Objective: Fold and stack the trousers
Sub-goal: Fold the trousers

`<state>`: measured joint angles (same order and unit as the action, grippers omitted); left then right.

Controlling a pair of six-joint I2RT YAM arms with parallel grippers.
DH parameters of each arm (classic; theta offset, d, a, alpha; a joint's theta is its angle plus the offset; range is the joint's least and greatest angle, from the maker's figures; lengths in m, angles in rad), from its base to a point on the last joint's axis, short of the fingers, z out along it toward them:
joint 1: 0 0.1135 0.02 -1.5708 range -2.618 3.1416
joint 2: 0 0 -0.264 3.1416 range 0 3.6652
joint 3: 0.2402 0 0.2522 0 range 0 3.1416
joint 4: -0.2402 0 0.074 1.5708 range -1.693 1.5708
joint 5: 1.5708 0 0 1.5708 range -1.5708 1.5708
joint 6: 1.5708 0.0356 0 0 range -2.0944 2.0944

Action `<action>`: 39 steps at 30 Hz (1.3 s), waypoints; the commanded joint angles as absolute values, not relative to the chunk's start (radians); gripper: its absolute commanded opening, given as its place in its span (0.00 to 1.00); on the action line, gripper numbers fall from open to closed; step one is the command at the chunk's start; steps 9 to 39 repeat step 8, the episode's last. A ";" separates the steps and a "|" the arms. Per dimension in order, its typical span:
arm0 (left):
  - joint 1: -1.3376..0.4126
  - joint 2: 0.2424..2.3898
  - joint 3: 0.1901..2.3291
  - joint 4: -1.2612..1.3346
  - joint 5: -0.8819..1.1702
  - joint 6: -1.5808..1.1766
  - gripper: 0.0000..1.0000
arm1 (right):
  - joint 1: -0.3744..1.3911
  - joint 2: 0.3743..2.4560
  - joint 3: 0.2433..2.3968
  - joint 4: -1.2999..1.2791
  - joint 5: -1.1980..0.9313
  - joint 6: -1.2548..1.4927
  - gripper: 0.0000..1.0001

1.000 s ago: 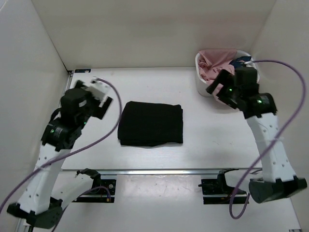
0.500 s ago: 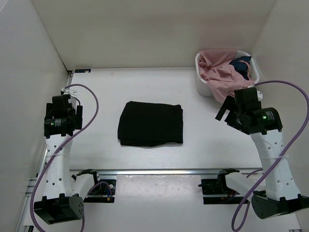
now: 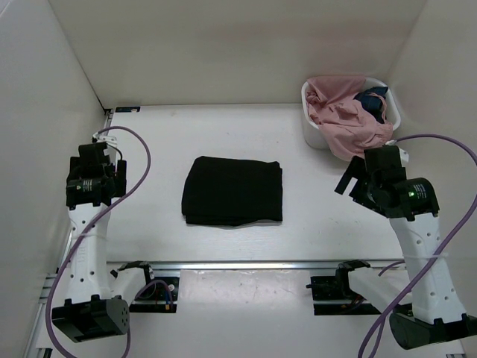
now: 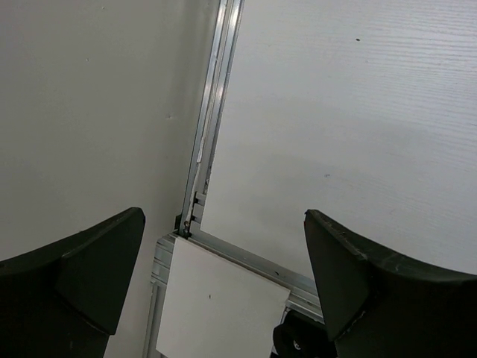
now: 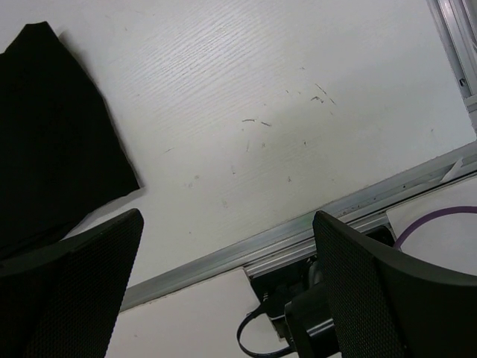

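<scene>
The black trousers [image 3: 233, 191] lie folded into a flat rectangle in the middle of the table; their corner shows in the right wrist view [image 5: 52, 142]. My left gripper [image 3: 95, 173] is pulled back to the table's left edge, open and empty, well left of the trousers; in the left wrist view [image 4: 223, 283] it hangs over the table's corner rail. My right gripper [image 3: 356, 179] is open and empty to the right of the trousers, below the basket; in the right wrist view [image 5: 227, 291] it hangs over the front rail.
A white basket [image 3: 310, 130] at the back right holds a pink garment [image 3: 344, 119] and a small dark blue garment [image 3: 370, 99]. White walls enclose the table at left, back and right. A metal rail [image 3: 253, 263] runs along the front edge.
Both arms have moved further toward their own sides and lowered. The right gripper left the basket. The trousers have not moved.
</scene>
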<state>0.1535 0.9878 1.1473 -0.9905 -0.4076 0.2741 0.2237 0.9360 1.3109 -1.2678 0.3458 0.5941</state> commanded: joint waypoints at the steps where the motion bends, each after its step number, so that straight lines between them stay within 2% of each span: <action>1: 0.158 0.979 1.190 -0.997 -0.400 0.278 1.00 | 0.224 0.930 1.308 -1.266 0.376 0.591 0.99; 39: 0.158 0.979 1.190 -0.997 -0.400 0.278 1.00 | 0.224 0.919 1.290 -1.247 0.394 0.581 0.99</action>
